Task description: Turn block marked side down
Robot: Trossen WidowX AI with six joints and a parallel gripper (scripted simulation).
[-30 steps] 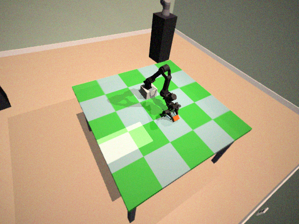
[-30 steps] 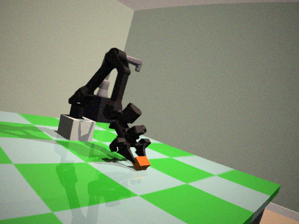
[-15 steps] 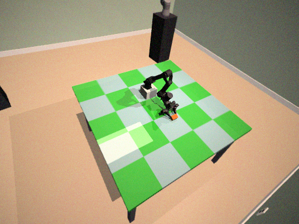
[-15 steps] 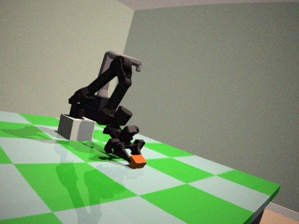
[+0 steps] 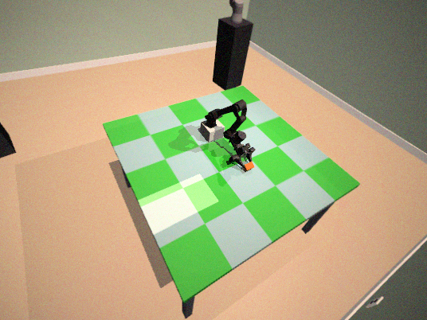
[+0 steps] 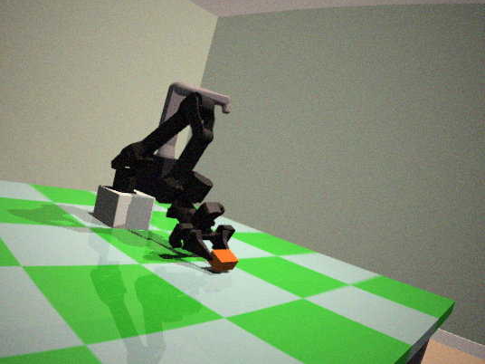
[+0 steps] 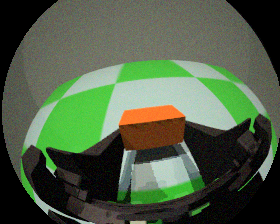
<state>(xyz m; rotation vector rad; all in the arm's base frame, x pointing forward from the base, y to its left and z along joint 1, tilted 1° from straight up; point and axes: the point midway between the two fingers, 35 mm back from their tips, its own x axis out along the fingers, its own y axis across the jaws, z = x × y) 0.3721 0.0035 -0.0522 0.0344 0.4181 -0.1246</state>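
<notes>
An orange block [image 5: 249, 166] [image 6: 224, 261] [image 7: 153, 134] is between the fingertips of my black gripper [image 5: 248, 165] [image 6: 220, 255] [image 7: 153, 128], which is shut on it. In the exterior view the block is tilted, with its lower edge very close to the table [image 5: 239, 228] [image 6: 290, 328] [image 7: 150, 97] and a dark shadow right under it. I cannot tell whether that edge touches. The gripper leans down toward the table at a slant. The wrist view shows a bright orange upper face and a darker shaded face. I cannot make out a mark on any visible face.
The arm's pale base block [image 5: 212, 130] [image 6: 122, 207] stands behind the gripper on the checkered table. A black pedestal [image 5: 232, 53] with a grey arm stands beyond the table's far corner. A bright patch of light [image 5: 171, 208] falls on the table's left part.
</notes>
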